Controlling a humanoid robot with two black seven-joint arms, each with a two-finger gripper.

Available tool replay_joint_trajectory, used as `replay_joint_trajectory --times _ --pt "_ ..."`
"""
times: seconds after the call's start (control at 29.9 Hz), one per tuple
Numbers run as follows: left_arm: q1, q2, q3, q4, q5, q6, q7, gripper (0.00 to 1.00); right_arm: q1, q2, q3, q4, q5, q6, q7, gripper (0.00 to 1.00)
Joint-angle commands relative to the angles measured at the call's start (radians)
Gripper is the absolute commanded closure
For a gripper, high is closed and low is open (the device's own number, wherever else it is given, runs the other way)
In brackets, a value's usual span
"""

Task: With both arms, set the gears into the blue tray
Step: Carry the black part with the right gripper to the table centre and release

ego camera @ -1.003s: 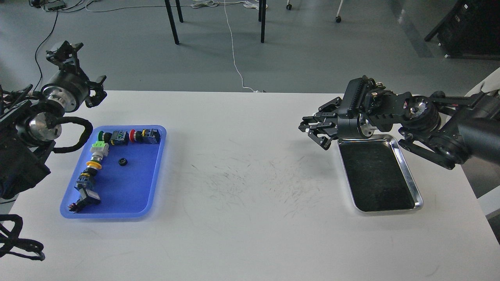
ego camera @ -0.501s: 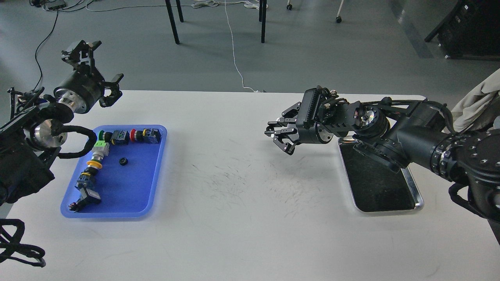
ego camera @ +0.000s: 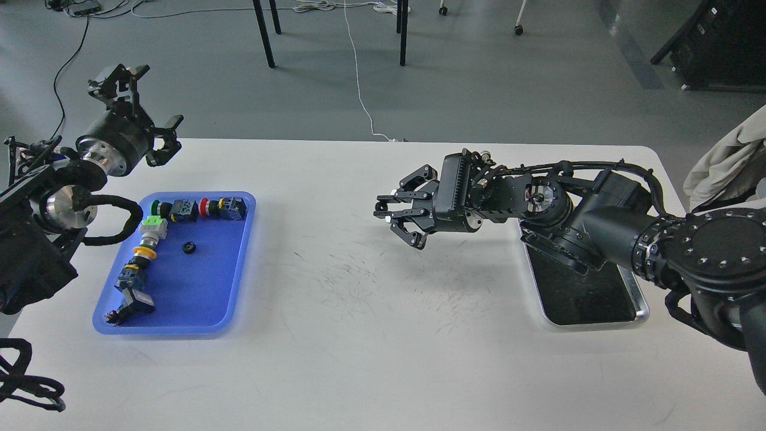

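The blue tray lies at the table's left. One small black gear rests in its middle. My left gripper hangs above and behind the tray's far left corner, open and empty, fingers spread wide. My right gripper hovers over the middle of the table, pointing left toward the blue tray, well short of it. Its fingertips are drawn together. A small black gear-like part sits between those dark tips.
Colourful push-button switches line the blue tray's far and left sides. A silver metal tray with a dark inside lies at the right, partly under my right arm. A beige cloth hangs at the right edge.
My right gripper has travelled left from the silver tray's far corner to the table's middle, its fingers staying together. My left gripper swung right, then eased back a little, staying open.
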Motion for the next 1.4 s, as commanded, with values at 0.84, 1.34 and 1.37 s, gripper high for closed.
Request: replay_joint_trajectory --times 0.84,1.34,1.37 --pt "0.003 0.046 -0.001 -0.009 0.0 0.0 0.0 0.01 -0.084 0.0 0.013 0.126 0.007 -0.016 0.0 0.99" --pt "0.003 0.079 -0.001 -0.012 0.0 0.0 0.0 0.01 -0.126 0.0 0.01 0.127 0.005 -0.016 0.0 0.95" --pt "0.003 0.083 -0.001 -0.012 0.0 0.0 0.0 0.01 -0.129 0.0 0.01 0.127 0.005 -0.016 0.0 0.92"
